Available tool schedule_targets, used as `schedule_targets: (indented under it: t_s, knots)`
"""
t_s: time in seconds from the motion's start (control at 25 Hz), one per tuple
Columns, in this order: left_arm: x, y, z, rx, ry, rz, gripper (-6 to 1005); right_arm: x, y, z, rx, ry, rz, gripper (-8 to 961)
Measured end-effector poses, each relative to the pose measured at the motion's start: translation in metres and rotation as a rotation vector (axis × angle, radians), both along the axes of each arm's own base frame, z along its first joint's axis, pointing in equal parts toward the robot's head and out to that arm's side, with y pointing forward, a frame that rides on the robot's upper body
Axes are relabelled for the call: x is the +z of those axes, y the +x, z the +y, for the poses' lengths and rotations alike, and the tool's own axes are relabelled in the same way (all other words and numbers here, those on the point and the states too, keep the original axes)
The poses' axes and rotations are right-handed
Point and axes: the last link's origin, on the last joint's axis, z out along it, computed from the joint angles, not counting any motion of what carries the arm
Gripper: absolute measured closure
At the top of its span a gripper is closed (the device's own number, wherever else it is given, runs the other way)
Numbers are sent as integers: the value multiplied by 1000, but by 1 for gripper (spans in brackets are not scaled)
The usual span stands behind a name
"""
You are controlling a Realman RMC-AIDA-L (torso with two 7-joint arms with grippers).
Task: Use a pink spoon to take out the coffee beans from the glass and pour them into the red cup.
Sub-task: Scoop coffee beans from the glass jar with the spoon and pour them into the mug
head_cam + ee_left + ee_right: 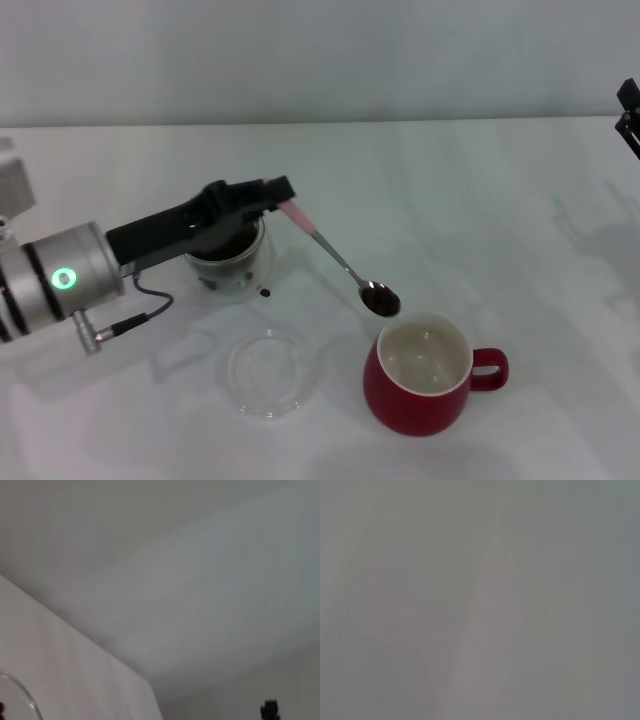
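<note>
Coffee beans [381, 298] fill the pink spoon's [340, 262] bowl, just above the red cup's [424, 386] rim; left gripper [281, 198] clamps the handle above the glass [232, 262].

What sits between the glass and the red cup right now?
Head view: the pink spoon, held by the left gripper, spans it, bowl of coffee beans near the red cup. One loose bean beside the glass.

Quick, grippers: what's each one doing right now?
Left gripper: shut on the pink spoon, beans in its bowl.
Right gripper: parked at the table's far right edge.
</note>
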Motion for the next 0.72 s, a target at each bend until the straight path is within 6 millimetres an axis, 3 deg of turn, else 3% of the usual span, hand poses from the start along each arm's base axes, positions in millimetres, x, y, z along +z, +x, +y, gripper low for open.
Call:
schedule_targets:
  t_s: [0.2, 0.72]
  knots:
    - [-13, 14, 6, -81, -37, 97, 864, 0, 2, -2, -7, -2, 12, 118]
    - [-22, 49, 19, -347, 14, 235, 864, 0, 5, -2, -28, -2, 24, 118]
